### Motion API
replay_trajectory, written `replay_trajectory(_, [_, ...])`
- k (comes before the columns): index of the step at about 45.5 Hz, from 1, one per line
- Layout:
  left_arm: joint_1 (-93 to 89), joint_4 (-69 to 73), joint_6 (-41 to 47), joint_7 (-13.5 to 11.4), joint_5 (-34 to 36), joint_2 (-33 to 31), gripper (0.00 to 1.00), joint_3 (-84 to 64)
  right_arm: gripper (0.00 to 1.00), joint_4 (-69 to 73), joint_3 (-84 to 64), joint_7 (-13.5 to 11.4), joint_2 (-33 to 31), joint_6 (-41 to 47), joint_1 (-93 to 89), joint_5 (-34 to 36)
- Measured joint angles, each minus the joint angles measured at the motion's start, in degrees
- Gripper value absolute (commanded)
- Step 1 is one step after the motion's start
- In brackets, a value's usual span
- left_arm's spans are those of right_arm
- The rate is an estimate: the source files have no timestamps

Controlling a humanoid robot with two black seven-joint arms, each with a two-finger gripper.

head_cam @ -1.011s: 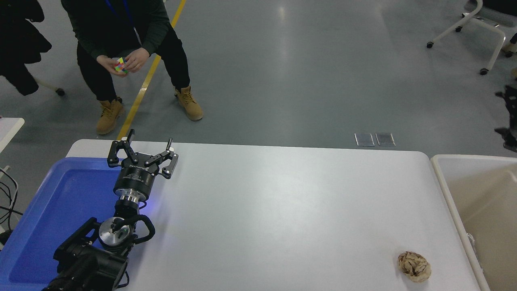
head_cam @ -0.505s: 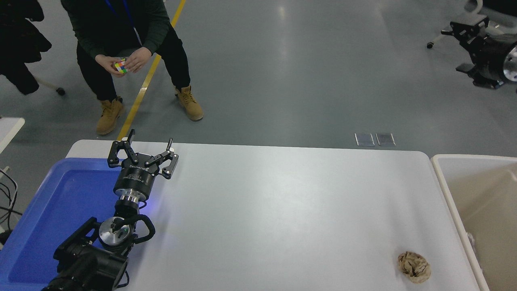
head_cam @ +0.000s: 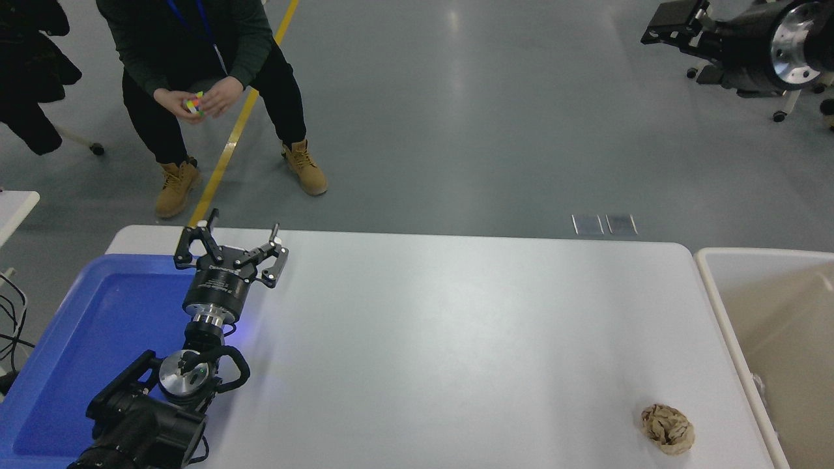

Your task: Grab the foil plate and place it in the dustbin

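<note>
Right pincer (head_cam: 674, 29) high, beyond the counter's (head_cam: 456, 339) far right corner, over the floor; cannot tell its jaw state; left pincer (head_cam: 231, 251) parked at far left corner, spread, holding nothing; dustbin (head_cam: 717, 306) just beside the right edge; brown paper ball (head_cam: 667, 428) near the near right corner; foil plate not visible.

My left gripper (head_cam: 238, 242) is matt black metal, its wrist ringed with a polished silver collar. My right gripper (head_cam: 674, 27) looks the same matt black, with a brushed, shiny metal disc behind it. The table (head_cam: 456, 339) is smooth white with a soft sheen. The blue tray (head_cam: 85, 332) is glossy plastic. The dustbin (head_cam: 769, 326) is matt beige plastic. The paper ball (head_cam: 667, 428) is rough, crumpled brown paper
</note>
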Motion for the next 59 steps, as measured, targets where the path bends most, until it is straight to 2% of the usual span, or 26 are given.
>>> replay_trajectory(16, [0.00, 0.01, 0.08, 0.00, -0.05, 0.00, 0.99, 0.00, 1.00, 10.56, -5.11, 0.04, 9.88, 14.22, 14.12, -0.54])
replay_trajectory(28, [0.01, 0.00, 0.08, 0.00, -0.08, 0.00, 0.99, 0.00, 1.00, 16.52, -6.04, 0.24, 12.65, 22.23, 17.17, -0.20])
replay_trajectory(42, [0.03, 0.00, 0.08, 0.00, -0.09, 0.00, 0.99, 0.00, 1.00, 20.03, -9.05, 0.39, 13.38, 27.08, 16.58, 0.10])
replay_trajectory(59, [0.01, 0.00, 0.09, 0.00, -0.09, 0.00, 0.99, 0.00, 1.00, 19.23, -11.23, 0.44, 13.62, 27.65, 9.82, 0.14])
